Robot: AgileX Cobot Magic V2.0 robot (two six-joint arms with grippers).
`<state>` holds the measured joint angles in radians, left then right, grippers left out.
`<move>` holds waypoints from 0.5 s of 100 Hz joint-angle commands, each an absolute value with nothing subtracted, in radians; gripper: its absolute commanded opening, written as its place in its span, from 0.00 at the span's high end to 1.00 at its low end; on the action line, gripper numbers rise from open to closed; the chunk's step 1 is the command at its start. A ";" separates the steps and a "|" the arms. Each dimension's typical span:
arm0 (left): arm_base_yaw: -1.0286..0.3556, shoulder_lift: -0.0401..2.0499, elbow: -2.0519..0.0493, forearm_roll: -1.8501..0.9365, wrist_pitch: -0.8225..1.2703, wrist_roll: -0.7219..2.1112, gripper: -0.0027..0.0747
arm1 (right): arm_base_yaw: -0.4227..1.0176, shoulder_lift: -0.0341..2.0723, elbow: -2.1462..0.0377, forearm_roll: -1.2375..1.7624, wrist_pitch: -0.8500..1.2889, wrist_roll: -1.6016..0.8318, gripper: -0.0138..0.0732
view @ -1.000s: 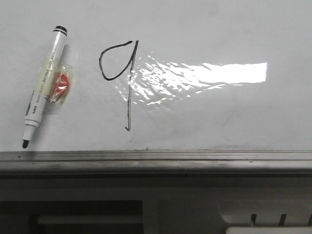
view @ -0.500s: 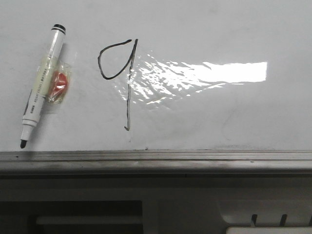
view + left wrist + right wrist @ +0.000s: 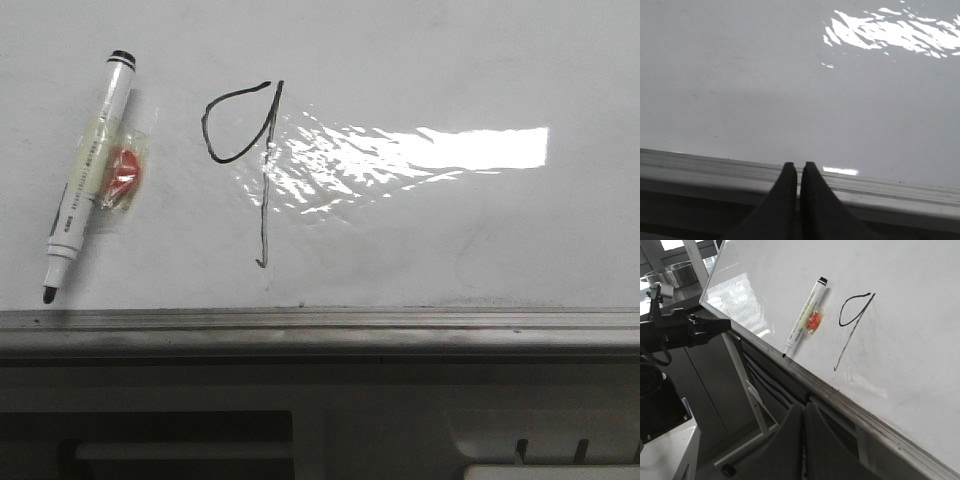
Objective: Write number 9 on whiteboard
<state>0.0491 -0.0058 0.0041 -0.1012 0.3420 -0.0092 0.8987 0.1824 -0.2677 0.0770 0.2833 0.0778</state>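
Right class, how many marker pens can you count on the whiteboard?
1: a white-barrelled marker pen with a black tip lies uncapped on the glossy white whiteboard, left of the hand-drawn black number 9. None appear hidden.

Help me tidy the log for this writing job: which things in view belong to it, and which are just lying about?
Belongs to the job:
- thin black hand-drawn number 9
- glossy white whiteboard
- white marker with black cap and bare tip

Lying about:
- grey metal rail
- small red piece taped to the marker

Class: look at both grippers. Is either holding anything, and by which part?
Neither. The left gripper and right gripper have their jaws shut on nothing; the marker lies on the whiteboard.
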 commanded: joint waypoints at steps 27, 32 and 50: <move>0.054 -0.033 0.047 -0.110 0.300 -0.018 0.99 | 0.773 -0.024 -0.070 0.075 0.025 0.064 0.92; 0.054 -0.033 0.047 -0.110 0.300 -0.018 0.99 | 0.726 -0.019 -0.034 0.075 -0.015 0.064 0.92; 0.054 -0.033 0.045 -0.110 0.300 -0.018 0.99 | 0.501 -0.019 0.034 0.085 -0.006 0.066 0.92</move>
<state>0.0491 -0.0058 0.0041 -0.1030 0.3437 -0.0092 0.6032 -0.0109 0.0101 0.0811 0.0611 0.0778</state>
